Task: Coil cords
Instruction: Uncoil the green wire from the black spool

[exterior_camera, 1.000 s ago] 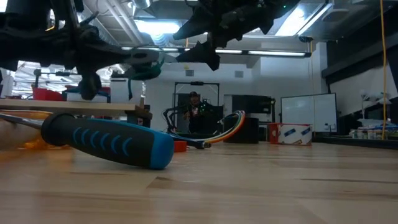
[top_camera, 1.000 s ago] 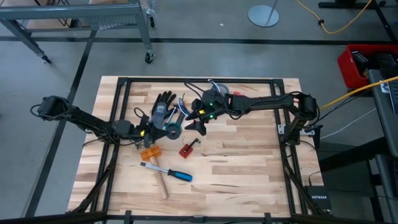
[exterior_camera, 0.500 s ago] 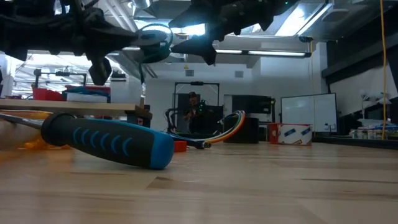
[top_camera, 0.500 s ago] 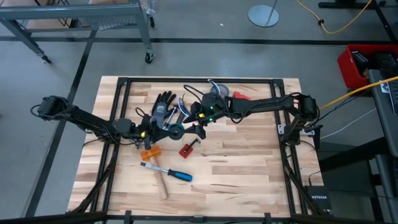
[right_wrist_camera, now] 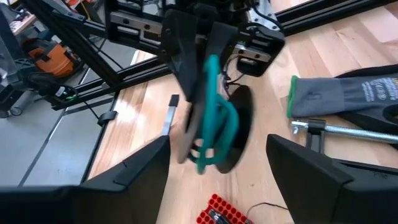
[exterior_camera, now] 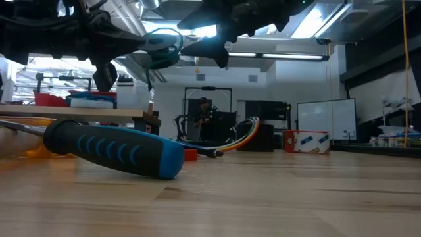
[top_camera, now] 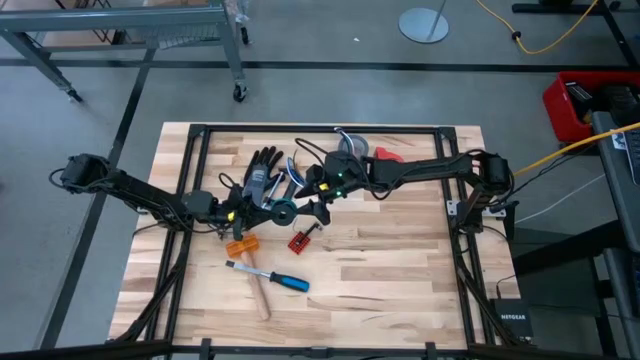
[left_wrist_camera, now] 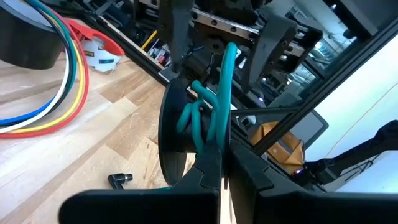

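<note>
Right wrist view: teal cord between open right gripper fingers.

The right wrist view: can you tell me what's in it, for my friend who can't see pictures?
The left gripper, shut, holds up a dark round spool with a teal cord looped on it. The right gripper's own two dark fingers stand open on either side, not touching it. On the wooden table lie a grey glove and a small red part.
</note>
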You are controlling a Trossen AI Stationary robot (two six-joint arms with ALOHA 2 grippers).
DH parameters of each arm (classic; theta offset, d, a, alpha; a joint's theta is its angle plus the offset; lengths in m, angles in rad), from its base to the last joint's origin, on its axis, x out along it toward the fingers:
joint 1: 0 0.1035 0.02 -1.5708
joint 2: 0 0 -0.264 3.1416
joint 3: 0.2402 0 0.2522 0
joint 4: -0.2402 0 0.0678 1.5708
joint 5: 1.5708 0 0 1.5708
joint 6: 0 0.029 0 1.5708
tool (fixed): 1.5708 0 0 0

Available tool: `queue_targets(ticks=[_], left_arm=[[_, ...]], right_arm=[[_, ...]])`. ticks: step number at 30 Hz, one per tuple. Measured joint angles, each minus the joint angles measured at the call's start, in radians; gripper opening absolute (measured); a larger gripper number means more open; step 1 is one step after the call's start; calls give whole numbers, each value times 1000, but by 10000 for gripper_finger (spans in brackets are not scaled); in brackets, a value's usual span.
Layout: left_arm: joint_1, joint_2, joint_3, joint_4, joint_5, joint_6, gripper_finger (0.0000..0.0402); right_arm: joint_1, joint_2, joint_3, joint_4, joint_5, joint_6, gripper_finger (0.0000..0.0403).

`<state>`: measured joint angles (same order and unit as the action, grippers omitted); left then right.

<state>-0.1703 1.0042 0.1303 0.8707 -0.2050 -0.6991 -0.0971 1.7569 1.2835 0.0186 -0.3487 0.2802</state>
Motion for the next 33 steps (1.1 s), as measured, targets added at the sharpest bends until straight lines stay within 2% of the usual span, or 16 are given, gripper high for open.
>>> queue_targets(ticks=[3,20,22,28,33], left_arm=[[0,0,0,0,0,0,0],[0,0,0,-1,0,0,0],[0,0,0,-2,1,0,0],[0,0,0,-66,26,-43,0],[0,0,1,-89,63,-80,0]], right_arm=[[1,0,0,12,0,0,238],[-1,0,0,33,0,1,17],[-1,0,0,33,-3,0,9],[-2,-2,0,46,-11,1,18],[-10,-2,0,141,-10,-4,7]])
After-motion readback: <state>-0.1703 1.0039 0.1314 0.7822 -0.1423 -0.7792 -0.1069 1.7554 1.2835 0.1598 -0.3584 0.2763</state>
